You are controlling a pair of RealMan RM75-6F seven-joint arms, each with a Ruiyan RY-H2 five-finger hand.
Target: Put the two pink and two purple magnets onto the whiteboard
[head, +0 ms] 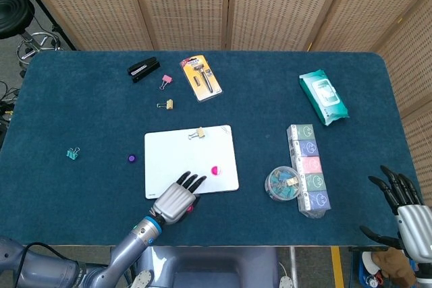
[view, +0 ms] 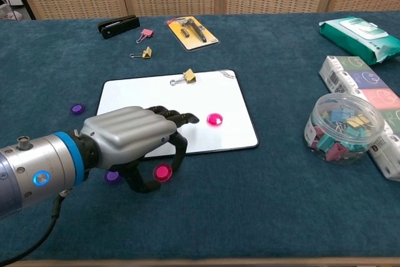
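Observation:
The whiteboard (head: 177, 156) (view: 150, 101) lies near the table's front, with one pink magnet (head: 215, 170) (view: 214, 119) on its right part. My left hand (head: 174, 200) (view: 132, 143) hovers at the board's front edge and pinches a second pink magnet (head: 190, 208) (view: 162, 172) between thumb and a finger, just off the board. A purple magnet (view: 112, 176) shows on the cloth under the hand's wrist side. Another purple magnet (head: 131, 158) (view: 76, 109) lies left of the board. My right hand (head: 403, 208) stays off the table's front right corner, fingers spread, holding nothing.
A gold binder clip (head: 197, 133) sits on the board's far edge. Stapler (head: 143, 69), pink clip (head: 165, 82), yellow clip (head: 167, 104) and razor pack (head: 200, 78) lie behind. A tub of clips (head: 283, 183), a row of boxes (head: 308, 166) and wipes (head: 324, 96) lie right. A teal clip (head: 72, 154) lies far left.

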